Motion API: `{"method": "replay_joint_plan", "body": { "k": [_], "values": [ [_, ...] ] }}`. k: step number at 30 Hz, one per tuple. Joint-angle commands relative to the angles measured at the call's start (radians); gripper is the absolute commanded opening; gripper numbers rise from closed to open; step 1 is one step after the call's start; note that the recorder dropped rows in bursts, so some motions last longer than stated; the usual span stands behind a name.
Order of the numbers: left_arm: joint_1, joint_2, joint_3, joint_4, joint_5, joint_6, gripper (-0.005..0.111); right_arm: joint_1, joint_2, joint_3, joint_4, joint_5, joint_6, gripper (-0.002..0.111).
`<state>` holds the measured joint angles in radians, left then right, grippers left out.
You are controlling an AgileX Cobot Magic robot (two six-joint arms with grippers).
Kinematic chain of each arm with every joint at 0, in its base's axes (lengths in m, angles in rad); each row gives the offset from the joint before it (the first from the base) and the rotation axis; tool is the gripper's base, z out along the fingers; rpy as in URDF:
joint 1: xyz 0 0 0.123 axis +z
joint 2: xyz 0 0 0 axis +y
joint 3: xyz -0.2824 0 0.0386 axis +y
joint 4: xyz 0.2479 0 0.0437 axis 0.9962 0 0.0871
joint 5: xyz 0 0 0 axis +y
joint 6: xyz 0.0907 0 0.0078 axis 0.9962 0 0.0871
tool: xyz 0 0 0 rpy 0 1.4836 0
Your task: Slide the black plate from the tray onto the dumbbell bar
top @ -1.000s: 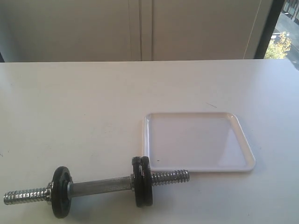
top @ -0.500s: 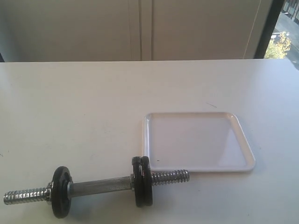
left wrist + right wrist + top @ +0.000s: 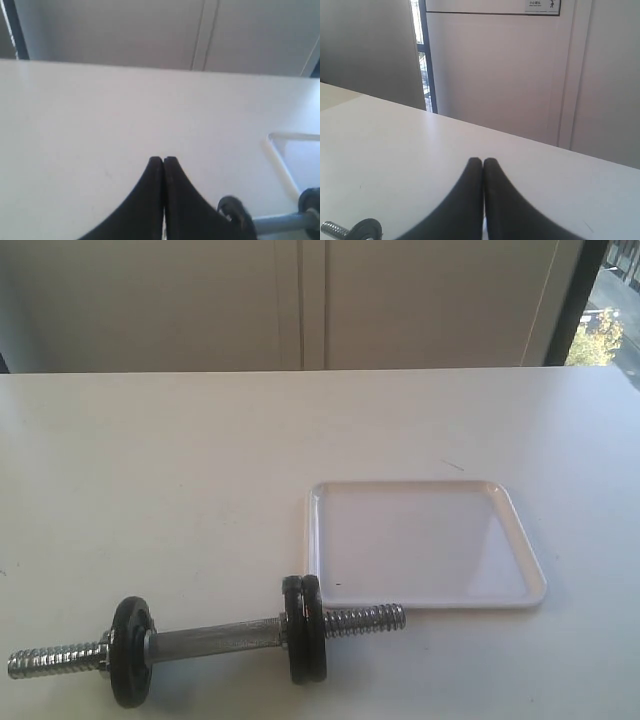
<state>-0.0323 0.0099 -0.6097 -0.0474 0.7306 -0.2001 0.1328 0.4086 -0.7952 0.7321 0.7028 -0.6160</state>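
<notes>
- On the white bench [image 3: 200,460], at the edge nearest the exterior camera, the short chrome steel dumbbell bar [image 3: 215,636] lies on its side. My first worry is rolling, because it rests only on round discs and a nudge from either arm could send it off.
- I see no collar on the threaded end near the white square plastic tray [image 3: 420,540]. If the bar is tipped or bumped, the outer disc could slide back off.
- The small round black cast-iron plate [image 3: 313,630] I take for the task's own stands upright on the bar. It sits close against a second black disc [image 3: 293,628], and a third black disc [image 3: 130,652] sits toward the far end. I cannot tell which of the pair belonged to the tray.
- The tray holds nothing, so I judge the job done.
- The left fingers [image 3: 150,190] and the right fingers [image 3: 467,192] are both pressed together and hold nothing.
- Neither arm shows in the exterior view. If I came down with the fingers together like that, I would knock the bar rather than grip it.
</notes>
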Motion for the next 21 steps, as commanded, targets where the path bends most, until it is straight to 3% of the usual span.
{"method": "replay_joint_plan", "body": {
  "k": [1, 11, 16, 21],
  "values": [
    [0.034, -0.01, 0.164, -0.005, -0.018, -0.009, 0.0, -0.005, -0.008, 0.007, 0.004, -0.002, 0.009, 0.0],
    [0.047, -0.01, 0.453, 0.08, -0.354, 0.03, 0.0, -0.005, -0.008, 0.007, 0.004, -0.002, 0.011, 0.0],
    [0.047, -0.01, 0.591, 0.094, -0.381, 0.117, 0.0, -0.005, -0.008, 0.007, 0.004, -0.002, 0.011, 0.0],
    [0.047, -0.01, 0.61, 0.055, -0.526, 0.2, 0.0, -0.005, -0.01, 0.007, 0.004, -0.002, 0.011, 0.0]
  ]
}}
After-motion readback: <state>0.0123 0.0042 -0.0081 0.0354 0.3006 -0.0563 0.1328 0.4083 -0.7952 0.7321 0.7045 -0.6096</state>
